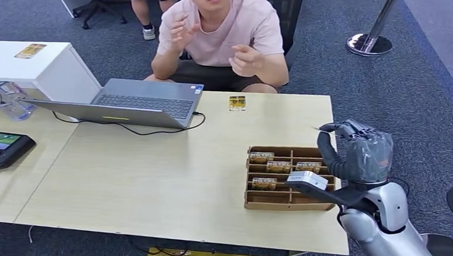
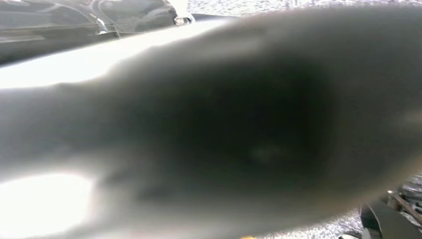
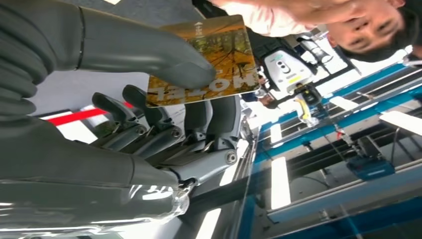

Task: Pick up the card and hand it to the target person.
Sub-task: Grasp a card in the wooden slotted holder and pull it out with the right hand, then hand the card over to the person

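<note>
My right hand (image 1: 361, 154) is raised over the table's right edge, just beyond the cardboard tray (image 1: 256, 203). It pinches an orange hotel card (image 3: 219, 47) between the thumb (image 3: 144, 57) and the darker fingers (image 3: 199, 117). From the head view the card (image 1: 316, 128) appears edge-on at the fingertips. The person (image 1: 225, 30) in a pink shirt sits across the table with both hands lifted in front of the chest. A large blurred grey shape (image 2: 224, 129) sits close to the left wrist camera, and I cannot make out the left hand's fingers.
The cardboard tray holds several more cards (image 1: 279, 166). One loose card (image 1: 237, 103) lies near the table's far edge. An open laptop (image 1: 136, 103) with a cable is at the back left, a tablet (image 1: 3, 146) at the left. A stanchion base (image 1: 369, 44) stands on the carpet.
</note>
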Controlling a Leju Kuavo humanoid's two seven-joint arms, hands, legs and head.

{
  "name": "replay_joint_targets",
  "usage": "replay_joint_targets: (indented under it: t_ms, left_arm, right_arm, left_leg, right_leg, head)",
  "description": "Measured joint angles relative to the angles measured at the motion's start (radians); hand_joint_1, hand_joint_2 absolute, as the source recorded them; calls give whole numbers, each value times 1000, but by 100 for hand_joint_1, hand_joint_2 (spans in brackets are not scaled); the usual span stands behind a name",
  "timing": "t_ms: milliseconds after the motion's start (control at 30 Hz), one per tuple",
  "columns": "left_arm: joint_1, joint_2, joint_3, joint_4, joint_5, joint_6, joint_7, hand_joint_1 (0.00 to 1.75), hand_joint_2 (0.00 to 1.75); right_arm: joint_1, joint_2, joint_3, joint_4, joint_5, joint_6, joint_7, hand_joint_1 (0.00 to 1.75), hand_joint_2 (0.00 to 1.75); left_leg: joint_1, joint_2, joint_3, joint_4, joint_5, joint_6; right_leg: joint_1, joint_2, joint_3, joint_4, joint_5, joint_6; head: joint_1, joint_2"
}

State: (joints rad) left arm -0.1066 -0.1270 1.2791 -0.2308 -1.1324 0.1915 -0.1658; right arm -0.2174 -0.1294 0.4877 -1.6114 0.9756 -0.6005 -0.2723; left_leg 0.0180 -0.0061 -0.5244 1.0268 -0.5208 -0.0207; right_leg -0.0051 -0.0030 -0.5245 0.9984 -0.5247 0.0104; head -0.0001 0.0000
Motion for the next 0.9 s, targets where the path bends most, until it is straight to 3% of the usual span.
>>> replay_joint_targets:
  t_ms: [233, 500, 600, 633, 733, 900]
  left_arm:
    - [-5, -4, 0, 0, -16, -1, 0, 0, 0]
    - [-6, -4, -3, 0, -27, -10, 1, 0, 0]
    - [-6, -4, -3, 0, -32, -25, -2, 0, 131]
    - [-6, -4, -4, 0, -33, -30, -5, 0, 131]
    - [-7, -4, -4, 0, -34, -44, -21, 0, 0]
    - [-10, -4, -4, 0, -27, -54, -18, 0, 0]
  right_arm:
    - [-152, 147, 11, 307, 57, -87, -37, 154, 175]
    - [-246, 283, -90, 524, 179, -92, -72, 154, 175]
    - [-264, 308, -120, 576, 188, -92, -73, 38, 175]
    - [-266, 312, -126, 587, 189, -92, -73, 0, 175]
    - [-271, 320, -139, 614, 191, -92, -71, 0, 175]
    - [-288, 322, -142, 661, 177, -93, -69, 0, 175]
  left_leg:
    - [0, 0, 1, 0, 2, -2]
    - [1, 0, 1, 0, 3, -3]
    - [1, 0, 1, 0, 3, -3]
    - [1, 0, 1, 0, 3, -3]
    - [1, 0, 1, 0, 3, -3]
    - [1, 0, 2, 0, 3, -3]
  right_leg:
    - [0, 1, 0, 2, 1, -1]
    - [1, 1, -1, 3, 1, -2]
    - [1, 1, -1, 3, 1, -2]
    - [1, 1, -1, 3, 1, -2]
    - [1, 1, -1, 3, 2, -3]
    - [1, 1, -1, 3, 2, -3]
  head:
    - [0, 0]
    - [0, 0]
    - [0, 0]
    - [0, 0]
    - [0, 0]
    - [0, 0]
